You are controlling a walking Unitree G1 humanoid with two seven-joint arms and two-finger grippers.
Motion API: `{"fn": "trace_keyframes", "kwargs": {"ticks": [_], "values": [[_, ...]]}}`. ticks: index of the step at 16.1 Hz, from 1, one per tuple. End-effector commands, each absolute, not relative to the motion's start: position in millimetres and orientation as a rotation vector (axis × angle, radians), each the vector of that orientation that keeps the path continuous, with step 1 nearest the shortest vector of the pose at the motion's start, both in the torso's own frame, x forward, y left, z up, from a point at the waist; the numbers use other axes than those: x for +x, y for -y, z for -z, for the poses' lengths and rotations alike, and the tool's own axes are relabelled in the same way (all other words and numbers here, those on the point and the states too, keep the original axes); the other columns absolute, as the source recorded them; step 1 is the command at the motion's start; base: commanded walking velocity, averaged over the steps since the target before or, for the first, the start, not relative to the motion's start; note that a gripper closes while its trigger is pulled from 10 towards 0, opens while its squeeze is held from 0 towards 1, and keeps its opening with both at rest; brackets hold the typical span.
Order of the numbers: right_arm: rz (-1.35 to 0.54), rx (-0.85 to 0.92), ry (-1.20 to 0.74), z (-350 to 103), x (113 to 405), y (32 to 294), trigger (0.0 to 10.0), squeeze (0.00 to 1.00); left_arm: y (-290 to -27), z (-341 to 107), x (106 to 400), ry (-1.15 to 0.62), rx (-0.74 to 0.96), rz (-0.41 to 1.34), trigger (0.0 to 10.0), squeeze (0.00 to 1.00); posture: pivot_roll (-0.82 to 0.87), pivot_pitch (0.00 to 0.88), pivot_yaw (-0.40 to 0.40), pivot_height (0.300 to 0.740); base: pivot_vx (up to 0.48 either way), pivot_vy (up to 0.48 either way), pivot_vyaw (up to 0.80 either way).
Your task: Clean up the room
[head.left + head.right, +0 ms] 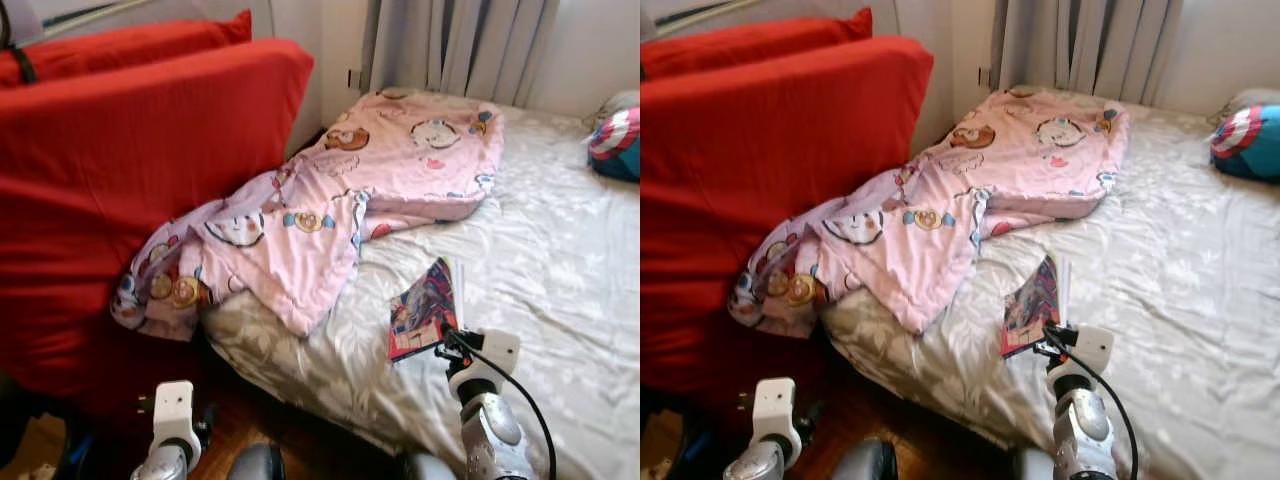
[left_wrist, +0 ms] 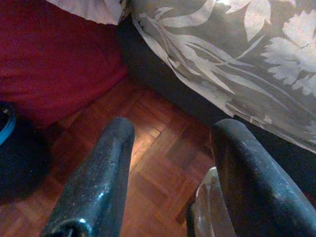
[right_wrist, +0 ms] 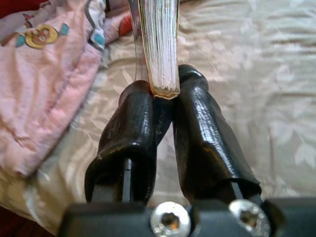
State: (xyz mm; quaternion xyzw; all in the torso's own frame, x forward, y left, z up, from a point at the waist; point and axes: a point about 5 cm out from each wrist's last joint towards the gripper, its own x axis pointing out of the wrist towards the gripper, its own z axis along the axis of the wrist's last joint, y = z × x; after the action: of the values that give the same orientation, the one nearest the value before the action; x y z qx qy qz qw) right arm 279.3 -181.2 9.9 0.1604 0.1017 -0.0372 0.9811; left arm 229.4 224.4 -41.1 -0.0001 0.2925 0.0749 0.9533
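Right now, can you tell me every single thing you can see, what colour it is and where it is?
Cushions: two, red, standing beside the bed on the robot's left.
Blanket: one, pink with cartoon prints, crumpled across the bed's near-left part, spilling onto the cushions.
Bed sheet: one, pale grey with leaf pattern, covering the mattress.
Book: one, colourful cover, held above the sheet, in from its near edge.
Pillows: two, one blue with red-white rings and a grey one behind it, far right of the bed.
Curtains: grey, behind the bed.
Floor: brown wood parquet, below the bed's edge.
Left gripper: open, low above the floor.
Right gripper: shut on the book's edge.
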Motion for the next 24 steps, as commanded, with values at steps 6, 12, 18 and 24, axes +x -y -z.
{"fn": "trace_keyframes", "kwargs": {"ticks": [6, 12, 18, 24], "values": [[0.046, 0.295, -0.183, -21.3, 292.4, 177.0, 10.0, 0.00, -219.9, 55.5, 216.9, -0.710, -0.001, -0.172, 10.0, 0.00, 0.04, 0.000, -0.016, 0.740, 0.000, 0.000, 0.00], [0.053, 0.282, -0.171, -23.9, 294.5, 177.9, 10.0, 0.00, -218.3, 60.0, 211.5, -0.740, -0.020, -0.182, 10.0, 0.00, 0.04, 0.000, -0.023, 0.740, 0.000, 0.000, 0.00], [0.060, 0.278, -0.198, -22.5, 296.0, 180.7, 10.0, 0.00, -220.9, 61.5, 208.5, -0.757, 0.003, -0.188, 10.0, 0.00, 0.04, 0.000, -0.027, 0.740, 0.000, 0.000, -0.47], [0.055, 0.271, -0.201, -23.8, 298.5, 177.4, 10.0, 0.00, -220.5, 63.1, 206.3, -0.771, 0.028, -0.175, 10.0, 0.00, 0.04, 0.000, -0.033, 0.740, 0.000, 0.000, -0.77]]}}
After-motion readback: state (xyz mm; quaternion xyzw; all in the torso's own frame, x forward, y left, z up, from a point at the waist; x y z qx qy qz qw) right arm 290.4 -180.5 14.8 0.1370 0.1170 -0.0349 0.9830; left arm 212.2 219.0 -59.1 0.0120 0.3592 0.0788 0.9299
